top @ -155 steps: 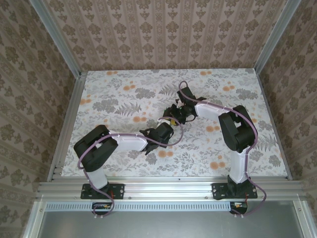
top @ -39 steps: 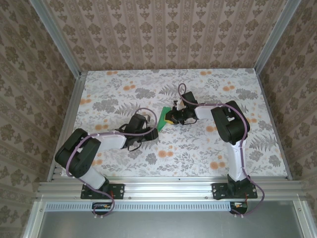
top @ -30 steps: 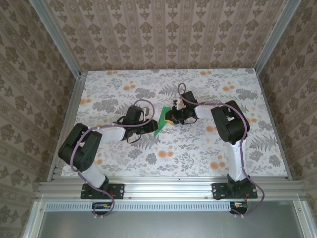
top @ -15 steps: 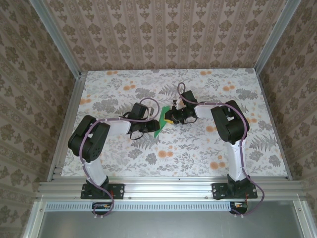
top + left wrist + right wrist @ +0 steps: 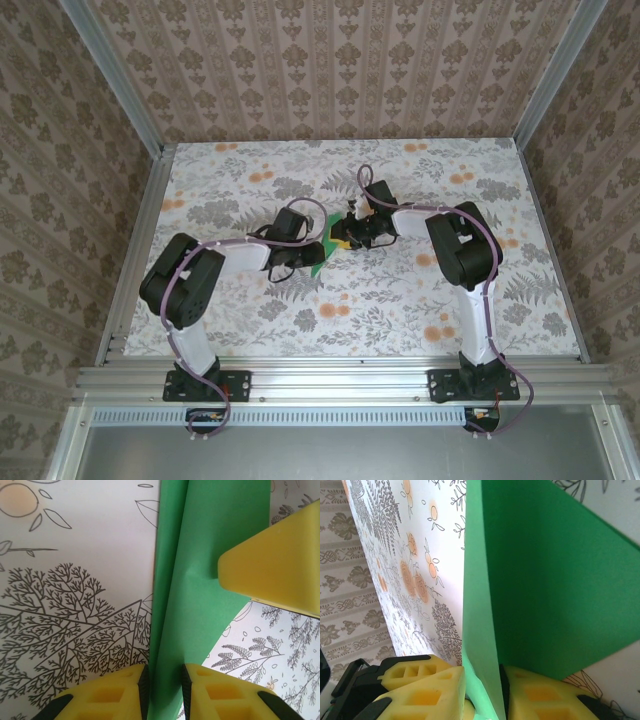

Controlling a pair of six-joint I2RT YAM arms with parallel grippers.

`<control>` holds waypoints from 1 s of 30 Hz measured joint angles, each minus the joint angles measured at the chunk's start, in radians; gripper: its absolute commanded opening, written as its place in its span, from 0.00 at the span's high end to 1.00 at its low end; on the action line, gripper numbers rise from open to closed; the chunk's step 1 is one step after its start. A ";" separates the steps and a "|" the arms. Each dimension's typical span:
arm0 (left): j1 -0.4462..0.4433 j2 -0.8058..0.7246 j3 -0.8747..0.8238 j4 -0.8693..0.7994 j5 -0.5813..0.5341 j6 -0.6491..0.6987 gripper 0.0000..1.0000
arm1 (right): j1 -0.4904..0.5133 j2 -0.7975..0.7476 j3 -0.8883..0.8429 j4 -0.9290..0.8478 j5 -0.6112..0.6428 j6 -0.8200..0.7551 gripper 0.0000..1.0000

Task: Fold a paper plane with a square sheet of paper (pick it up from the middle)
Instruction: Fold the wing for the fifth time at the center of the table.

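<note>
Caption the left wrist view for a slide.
Left gripper pinches the folded green paper; a fingertip of the right gripper overlaps its far flap above the floral table.

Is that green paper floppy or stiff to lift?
Probably floppy, being thin, though the crease in the green paper likely stiffens it lengthwise. Seemingly very light: small pinches by the left gripper and right gripper hold it.

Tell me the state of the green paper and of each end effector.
green paper: folded along a lengthwise crease, gripped by both end effectors.
left end effector: shut on the green paper's folded edge.
right end effector: shut on the green paper's folded edge.
</note>
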 measured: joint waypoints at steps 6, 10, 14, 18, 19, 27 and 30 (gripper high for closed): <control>-0.029 0.004 0.027 -0.042 -0.067 -0.042 0.72 | 0.001 0.001 0.014 -0.034 0.017 -0.027 0.73; -0.051 0.009 0.051 -0.080 -0.107 -0.067 0.73 | 0.003 0.003 0.027 -0.060 0.030 -0.045 0.73; -0.072 0.011 0.070 -0.118 -0.148 -0.094 0.74 | 0.007 0.006 0.042 -0.086 0.043 -0.058 0.72; -0.084 0.011 0.091 -0.158 -0.177 -0.121 0.74 | 0.010 0.006 0.053 -0.106 0.053 -0.072 0.70; -0.085 0.011 0.095 -0.164 -0.182 -0.127 0.74 | 0.011 0.006 0.054 -0.108 0.053 -0.075 0.69; -0.092 0.037 0.134 -0.221 -0.214 -0.182 0.74 | 0.013 0.005 0.058 -0.109 0.047 -0.091 0.66; -0.094 0.039 0.141 -0.229 -0.219 -0.193 0.74 | 0.013 0.003 0.057 -0.108 0.045 -0.093 0.67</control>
